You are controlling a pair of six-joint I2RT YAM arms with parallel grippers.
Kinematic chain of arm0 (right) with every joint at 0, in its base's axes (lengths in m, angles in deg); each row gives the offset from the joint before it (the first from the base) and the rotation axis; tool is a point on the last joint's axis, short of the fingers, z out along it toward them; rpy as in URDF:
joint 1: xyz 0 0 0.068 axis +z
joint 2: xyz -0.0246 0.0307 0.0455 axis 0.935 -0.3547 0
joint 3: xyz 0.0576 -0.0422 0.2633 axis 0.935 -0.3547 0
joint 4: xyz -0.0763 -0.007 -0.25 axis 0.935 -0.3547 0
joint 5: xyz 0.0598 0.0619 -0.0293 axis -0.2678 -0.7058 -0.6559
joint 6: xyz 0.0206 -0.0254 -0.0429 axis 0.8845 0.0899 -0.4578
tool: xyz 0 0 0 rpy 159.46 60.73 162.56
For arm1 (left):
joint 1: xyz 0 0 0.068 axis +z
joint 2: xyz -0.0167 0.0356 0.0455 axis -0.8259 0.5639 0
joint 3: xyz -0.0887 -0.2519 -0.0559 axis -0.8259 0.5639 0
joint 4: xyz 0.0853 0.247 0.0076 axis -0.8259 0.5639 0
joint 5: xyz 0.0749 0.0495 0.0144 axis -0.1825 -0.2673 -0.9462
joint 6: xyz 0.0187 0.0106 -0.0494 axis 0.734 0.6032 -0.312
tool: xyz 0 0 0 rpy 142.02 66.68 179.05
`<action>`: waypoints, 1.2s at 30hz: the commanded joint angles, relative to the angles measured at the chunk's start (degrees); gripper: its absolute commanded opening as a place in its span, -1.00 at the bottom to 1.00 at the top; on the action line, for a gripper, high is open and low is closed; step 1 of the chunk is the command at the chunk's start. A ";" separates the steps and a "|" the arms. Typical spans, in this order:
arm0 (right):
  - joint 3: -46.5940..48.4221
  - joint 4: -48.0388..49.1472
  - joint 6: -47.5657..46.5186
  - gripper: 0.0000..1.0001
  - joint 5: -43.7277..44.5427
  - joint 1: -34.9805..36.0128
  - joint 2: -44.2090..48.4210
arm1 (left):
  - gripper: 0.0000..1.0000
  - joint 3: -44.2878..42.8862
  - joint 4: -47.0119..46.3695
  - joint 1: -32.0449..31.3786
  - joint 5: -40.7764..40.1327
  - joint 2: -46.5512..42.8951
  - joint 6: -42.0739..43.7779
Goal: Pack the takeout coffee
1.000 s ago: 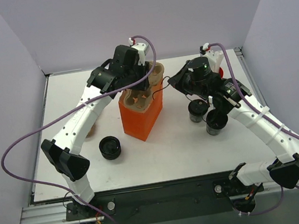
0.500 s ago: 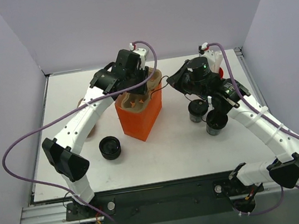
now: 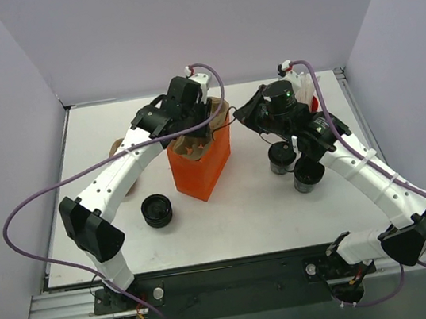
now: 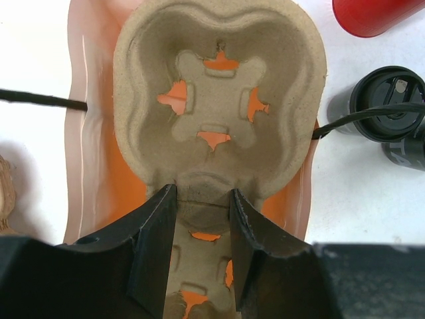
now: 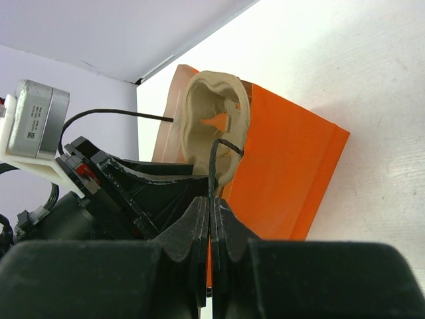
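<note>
Takeout coffee (image 3: pixel 279 159) upright, rim up

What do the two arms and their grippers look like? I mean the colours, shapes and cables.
The left arm and right arm have white links and bulky black joints. A thin purple cable loops loosely along each. The left gripper and right gripper are matte black, each with two flat, tapering fingers.

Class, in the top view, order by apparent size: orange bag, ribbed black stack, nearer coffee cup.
1. orange bag
2. ribbed black stack and nearer coffee cup look alike; the right arm partly hides the cup, so unranked.
</note>
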 commanded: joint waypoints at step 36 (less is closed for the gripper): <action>-0.32 1.28 -2.31 -1.00 1.68 0.73 -0.78 | -0.78 8.04 6.90 -0.22 -3.93 -4.26 -3.47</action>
